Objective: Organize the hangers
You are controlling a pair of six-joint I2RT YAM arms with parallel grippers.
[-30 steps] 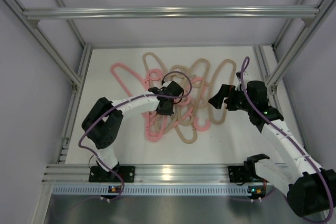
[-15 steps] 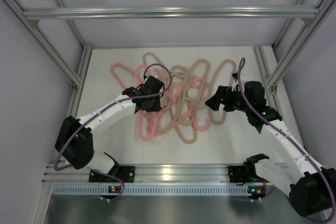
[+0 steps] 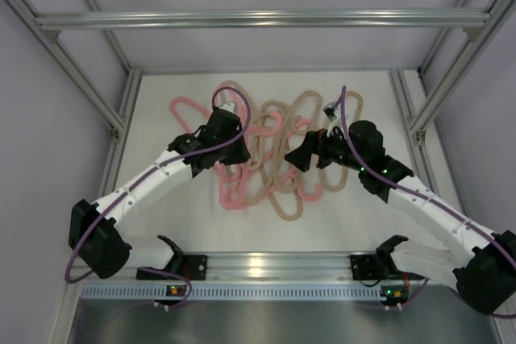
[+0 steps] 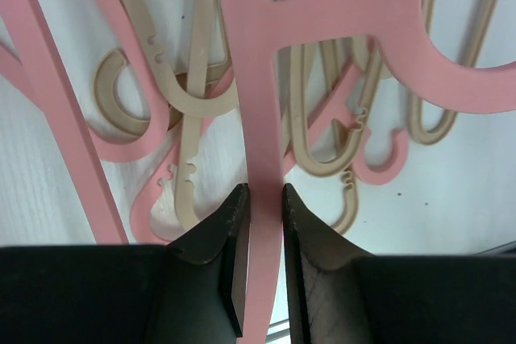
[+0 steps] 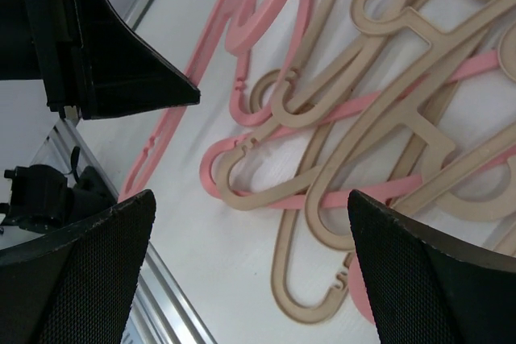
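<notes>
Where the overhead view looks down on the white table [image 3: 347, 215], the hangers [image 3: 278, 163] lie in a tangled pink-and-beige heap at mid-frame. The left gripper [image 3: 223, 130] sits over the heap's upper left and the right gripper [image 3: 294, 156] over its right half. At the left wrist, the jaws pinch the straight bar of a pink hanger [image 4: 258, 102] (others lie crossed beneath it). At the right wrist, the jaws stand spread wide above the pile, holding nothing; beige hooks overlap pink ones on the tabletop.
</notes>
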